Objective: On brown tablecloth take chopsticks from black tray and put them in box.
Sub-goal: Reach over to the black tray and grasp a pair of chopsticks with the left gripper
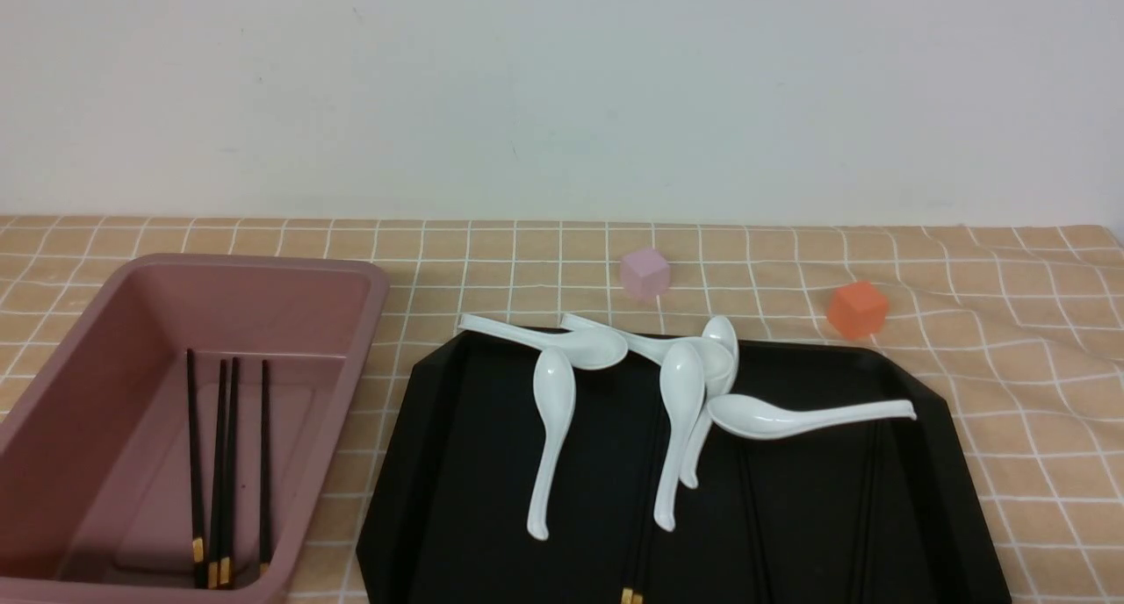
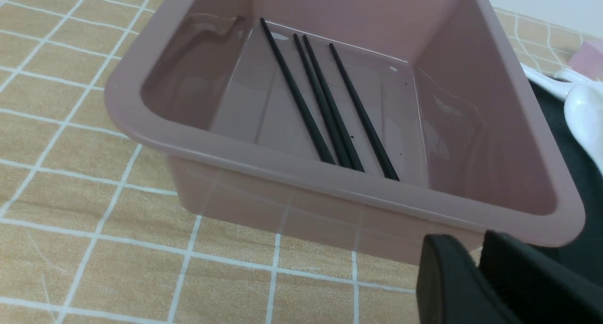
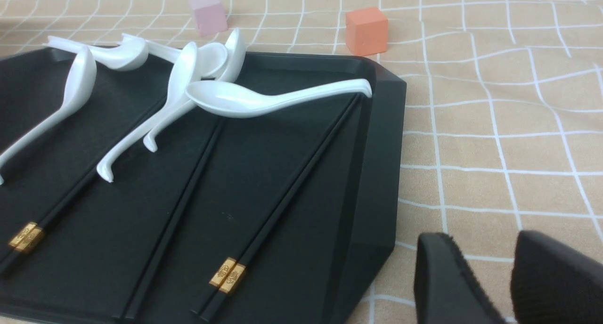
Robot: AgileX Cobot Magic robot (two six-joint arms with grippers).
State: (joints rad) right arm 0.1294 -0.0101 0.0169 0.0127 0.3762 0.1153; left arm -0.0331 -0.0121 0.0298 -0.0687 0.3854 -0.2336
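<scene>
The pink box (image 1: 373,310) stands at the left on the brown tablecloth (image 1: 1010,393), with several black chopsticks (image 1: 224,463) lying in it. The left wrist view shows these chopsticks (image 2: 325,102) inside the box (image 2: 282,166). The black tray (image 1: 474,463) lies in the middle. More chopsticks (image 3: 282,192) lie on the tray (image 3: 377,173), partly under white spoons; in the front view only their gold bands (image 1: 632,596) stand out. My left gripper (image 2: 480,248) is partly open and empty, just outside the box's near wall. My right gripper (image 3: 490,248) is open and empty over the cloth beside the tray's corner. Neither gripper shows in the front view.
Several white soup spoons (image 1: 551,428) lie across the tray's far half, and one long spoon (image 3: 264,100) rests over chopstick tips. A small pink cube (image 1: 644,273) and an orange cube (image 1: 856,310) sit on the cloth behind the tray. The cloth is wrinkled at the right.
</scene>
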